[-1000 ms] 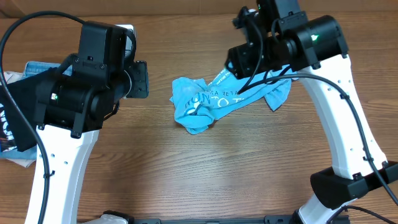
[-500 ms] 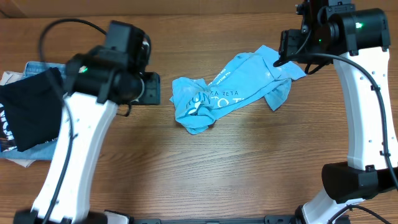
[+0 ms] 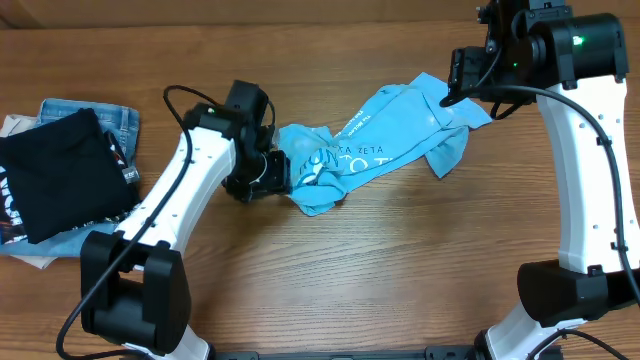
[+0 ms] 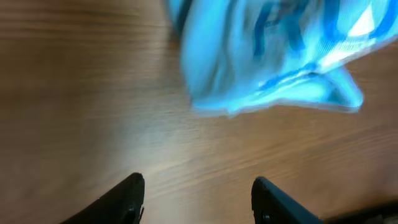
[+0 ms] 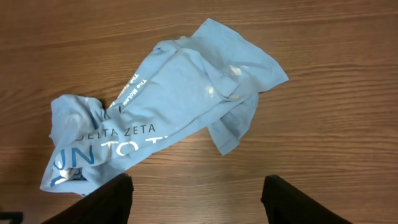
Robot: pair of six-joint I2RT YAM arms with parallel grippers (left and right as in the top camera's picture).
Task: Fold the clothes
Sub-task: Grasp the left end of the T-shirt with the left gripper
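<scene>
The light blue T-shirt (image 3: 375, 145) lies crumpled on the wooden table, bunched at its left end, with white lettering showing. My left gripper (image 3: 272, 172) is low at the shirt's left end, not yet touching it. In the left wrist view its fingers (image 4: 198, 190) are open and empty over bare wood, with the blurred shirt (image 4: 267, 56) just ahead. My right gripper (image 3: 468, 78) hangs high above the shirt's right end. In the right wrist view its fingers (image 5: 196, 190) are open and empty, and the shirt (image 5: 168, 106) lies well below.
A black garment with white print (image 3: 55, 185) lies on blue jeans (image 3: 90, 108) at the table's left edge. The arm bases stand at the front left (image 3: 130, 300) and front right (image 3: 570, 290).
The left arm has swung down and to the right, nearing the shirt's left end. The right arm was above the shirt's right part a second ago and has moved to the right since.
</scene>
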